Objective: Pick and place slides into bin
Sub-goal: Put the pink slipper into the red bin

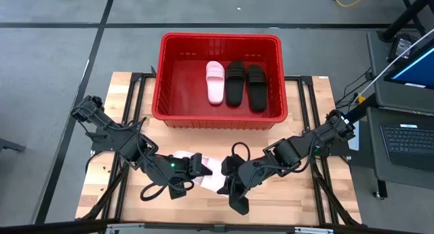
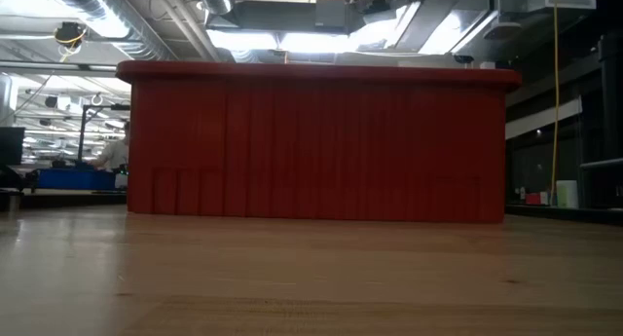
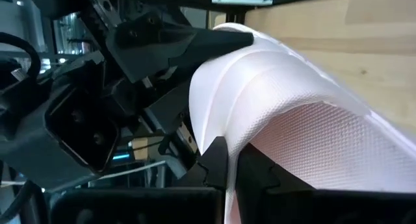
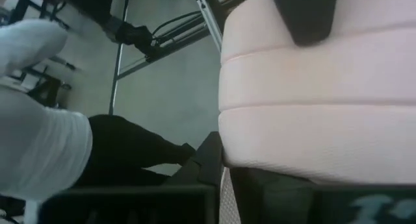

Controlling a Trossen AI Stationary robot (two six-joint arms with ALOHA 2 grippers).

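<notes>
— While three slides [image 1: 235,83] lie side by side in the bin [image 1: 176,91], where is the fourth?
— Pink slide [image 1: 210,178]: near table edge, left gripper [image 1: 198,166] clamped on it, right gripper [image 1: 229,171] also gripping.

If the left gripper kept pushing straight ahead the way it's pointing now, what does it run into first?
Probably the right gripper. The left gripper points across the table's front toward it, both clamped on the same pale pink slide between them. In the left wrist view, a right finger sits just past the strap; depth is uncertain.
</notes>
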